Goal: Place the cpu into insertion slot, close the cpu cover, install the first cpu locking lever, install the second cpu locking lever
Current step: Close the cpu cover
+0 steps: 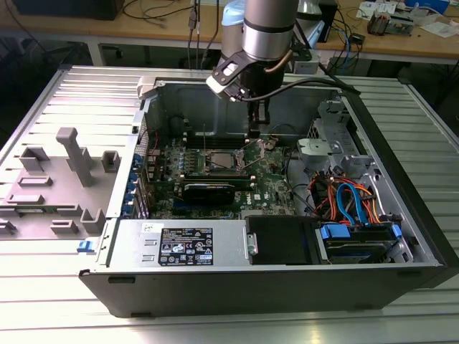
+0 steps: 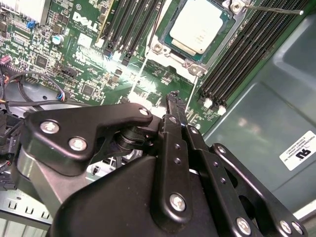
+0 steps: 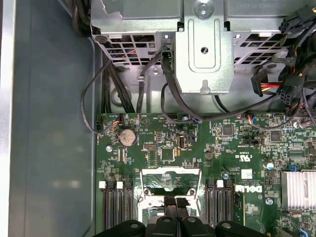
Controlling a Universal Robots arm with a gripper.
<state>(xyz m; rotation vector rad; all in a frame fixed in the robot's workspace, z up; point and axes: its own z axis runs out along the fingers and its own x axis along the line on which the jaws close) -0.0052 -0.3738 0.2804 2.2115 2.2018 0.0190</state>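
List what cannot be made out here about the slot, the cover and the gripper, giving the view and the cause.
- The slot: in the second wrist view the cpu covers its centre, and the picture's edge cuts off its far side.
- The cover: in the first wrist view the gripper hides its lower edge.
- What, if anything, the gripper pinches: in the second wrist view its own linkage blocks the contact.

You'll find the cpu [image 2: 200, 27] lying in the slot [image 2: 163, 39], with memory slots [image 2: 247, 54] flanking the slot on both sides. In the exterior view, a card [image 1: 208, 190] lies just before the slot and the power supply [image 1: 183, 247] nearer still. The drives [image 1: 358, 233] sit toward the exterior view's right of the slot, and a fixture [image 1: 64, 179] sits outside the case [image 1: 215, 290] to its left.
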